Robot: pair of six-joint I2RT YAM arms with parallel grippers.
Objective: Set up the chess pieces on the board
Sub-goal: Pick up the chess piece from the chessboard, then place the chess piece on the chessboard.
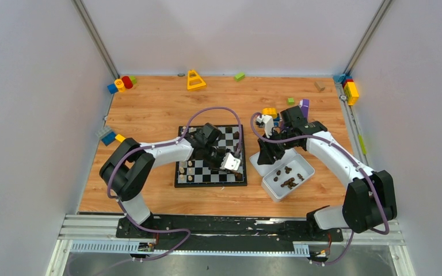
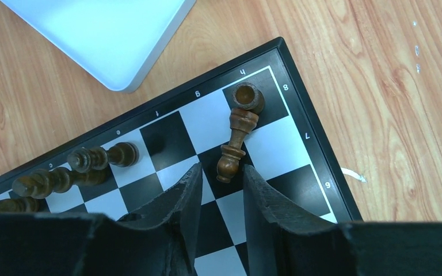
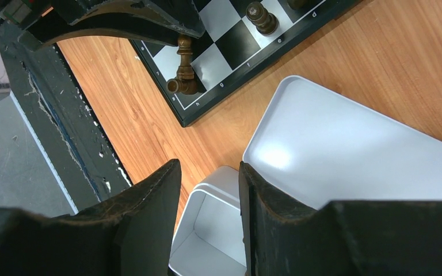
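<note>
The board [image 1: 207, 179] lies mid-table, with pale chess pieces [image 1: 187, 169] along its left side. My left gripper [image 1: 232, 167] hangs over its near right corner. In the left wrist view a dark piece [image 2: 234, 144] lies tipped over, its base against an upright dark piece [image 2: 247, 96] on the corner square. Its head sits between the tips of my left gripper [image 2: 221, 172], whose jaws stand apart around it. More dark pieces [image 2: 101, 158] line the same row. My right gripper [image 3: 207, 172] is open and empty above the white tray's corner [image 3: 218, 230].
The white tray [image 1: 308, 169] right of the board holds several dark pieces [image 1: 288, 181]; its lid [image 3: 351, 155] lies between tray and board. Toy blocks are scattered along the back: yellow [image 1: 195, 80], green [image 1: 239, 75], a left cluster [image 1: 122, 84], a right cluster [image 1: 350, 91].
</note>
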